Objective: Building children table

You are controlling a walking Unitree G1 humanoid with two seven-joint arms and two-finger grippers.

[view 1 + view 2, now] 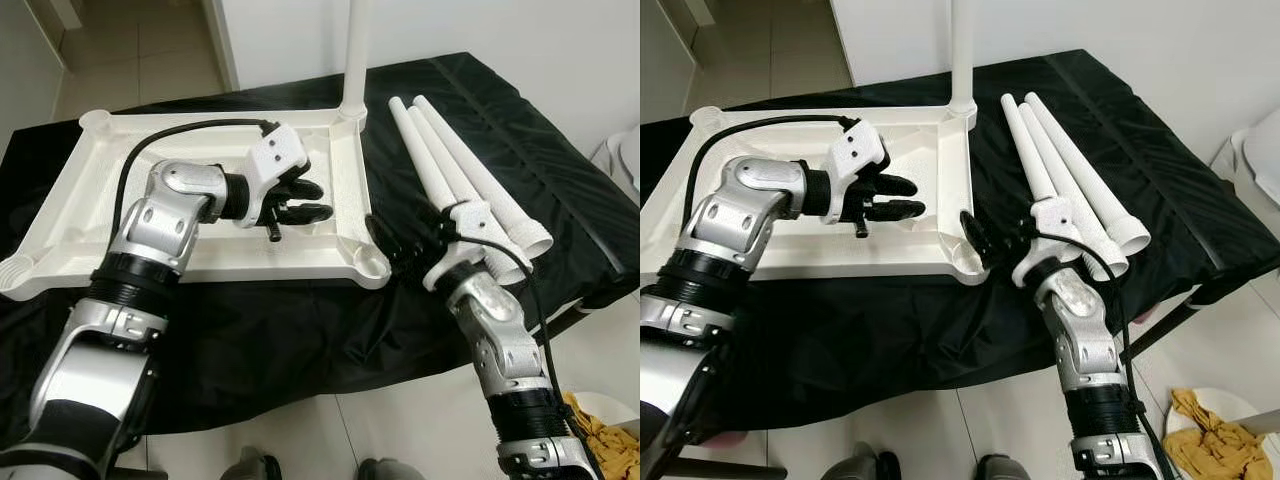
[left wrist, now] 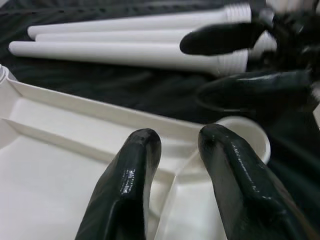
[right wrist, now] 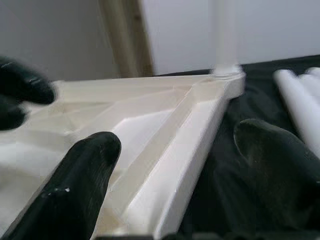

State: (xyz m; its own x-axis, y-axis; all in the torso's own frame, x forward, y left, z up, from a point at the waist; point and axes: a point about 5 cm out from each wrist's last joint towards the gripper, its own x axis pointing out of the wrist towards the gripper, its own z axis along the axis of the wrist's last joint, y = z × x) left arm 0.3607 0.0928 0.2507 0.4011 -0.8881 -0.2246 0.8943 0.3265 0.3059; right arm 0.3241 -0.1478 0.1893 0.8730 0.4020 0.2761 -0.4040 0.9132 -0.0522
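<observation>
Tabletop (image 1: 200,255) is lying upside down on the worktop (image 1: 300,330), left claw (image 1: 300,200) hovering parted over it, right claw (image 1: 395,245) gaping beside its corner near three legs (image 1: 460,170).

White moulded plastic tabletop (image 1: 60,225); three white tapered plastic legs (image 1: 455,165); plain black cloth cover (image 1: 300,330); crumpled mustard-yellow rag (image 1: 1212,435); pale beige floor tiles (image 1: 150,50).
</observation>
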